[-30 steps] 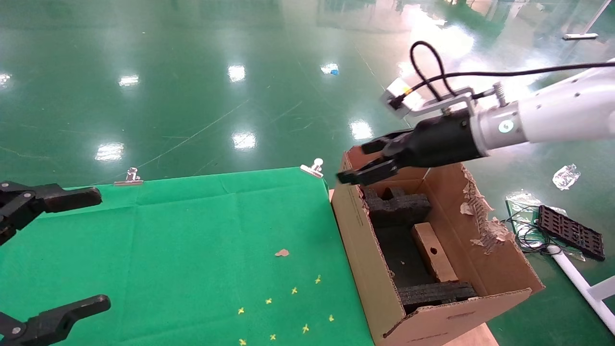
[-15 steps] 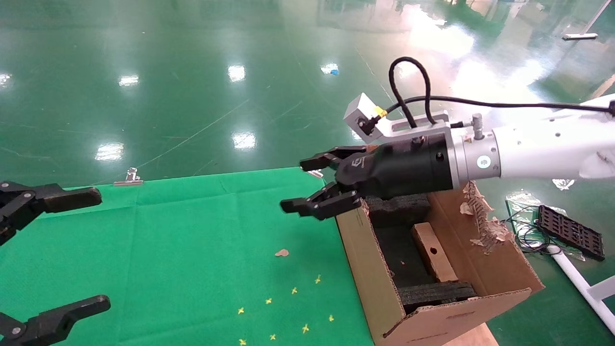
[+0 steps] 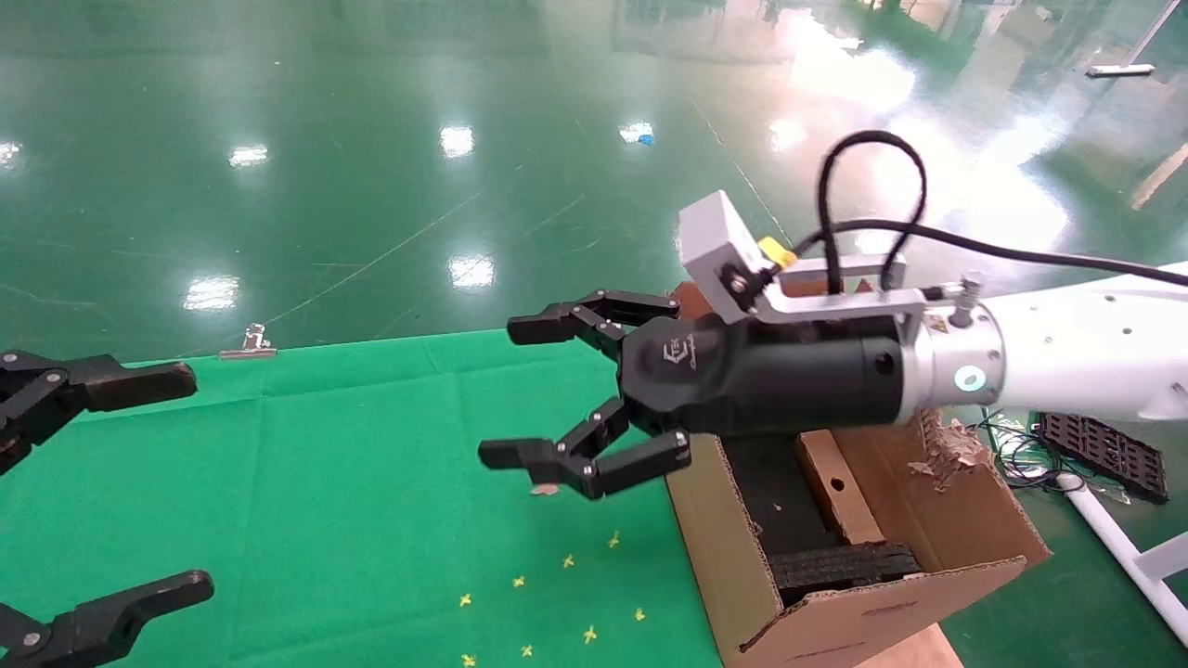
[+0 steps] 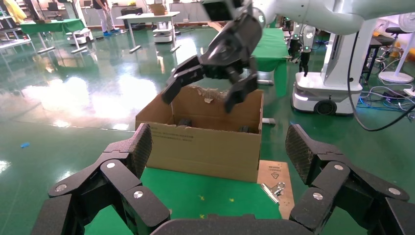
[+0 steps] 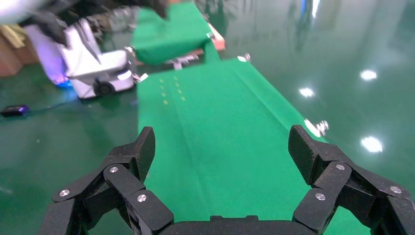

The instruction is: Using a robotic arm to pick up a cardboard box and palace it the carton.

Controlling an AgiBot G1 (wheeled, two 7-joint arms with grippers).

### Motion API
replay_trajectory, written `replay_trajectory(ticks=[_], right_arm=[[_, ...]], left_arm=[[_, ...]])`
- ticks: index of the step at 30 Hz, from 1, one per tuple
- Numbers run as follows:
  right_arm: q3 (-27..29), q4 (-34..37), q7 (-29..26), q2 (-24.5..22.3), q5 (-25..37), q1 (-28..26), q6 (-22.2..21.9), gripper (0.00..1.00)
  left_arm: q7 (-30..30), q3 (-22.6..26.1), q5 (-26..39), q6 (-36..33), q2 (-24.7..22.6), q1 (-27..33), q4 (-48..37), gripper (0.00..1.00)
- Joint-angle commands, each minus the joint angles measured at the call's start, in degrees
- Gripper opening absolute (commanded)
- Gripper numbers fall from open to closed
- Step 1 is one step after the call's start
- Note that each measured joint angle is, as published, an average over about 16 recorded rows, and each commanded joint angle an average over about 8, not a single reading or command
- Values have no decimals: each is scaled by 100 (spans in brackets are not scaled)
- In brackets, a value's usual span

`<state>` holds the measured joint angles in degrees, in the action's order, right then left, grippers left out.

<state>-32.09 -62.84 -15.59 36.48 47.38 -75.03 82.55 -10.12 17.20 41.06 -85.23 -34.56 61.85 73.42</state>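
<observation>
The small cardboard box (image 3: 840, 487) with a round hole lies inside the carton (image 3: 719, 557), between black foam inserts (image 3: 840, 564). The robotic arm on my right reaches left past the carton's left wall. Its right gripper (image 3: 506, 391) hangs open and empty over the green cloth, clear of the box. The left wrist view shows the same carton (image 4: 200, 144) with the right gripper (image 4: 198, 100) above it. My left gripper (image 3: 190, 481) stays open and empty at the cloth's left edge. The right wrist view has only cloth between the right gripper (image 5: 222, 147) fingers.
A green cloth (image 3: 353, 436) covers the table, held by metal clips (image 3: 249, 341) at its far edge. A brown scrap (image 3: 545, 489) and yellow marks (image 3: 566, 561) lie on it. A black tray with cables (image 3: 1100, 445) sits on the floor at the right.
My right arm has swung from over the carton's far end leftward and nearer, out over the green cloth, jaws still open. The cardboard box stays in the carton. The left arm has not moved.
</observation>
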Motion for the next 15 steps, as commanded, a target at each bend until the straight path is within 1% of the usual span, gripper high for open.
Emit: replay_trajectory(ticks=[1,8,12,15], right_arm=[[258,-173,78,-24,-89,217,51,100],[1165,-778,351,-106,-400,976,228,100],[1573,-1047,468,-142,-540,1318,307,100],[1779,-1177,517,-159,-611,1491,347,100]], left_arm=[[0,1,0,0,0,0,0,100],[1,3,-2,1,1,1,0,100],[2,3,-2,2,1,0,0,100],[3,4,-3,3,2,0,-1,100]])
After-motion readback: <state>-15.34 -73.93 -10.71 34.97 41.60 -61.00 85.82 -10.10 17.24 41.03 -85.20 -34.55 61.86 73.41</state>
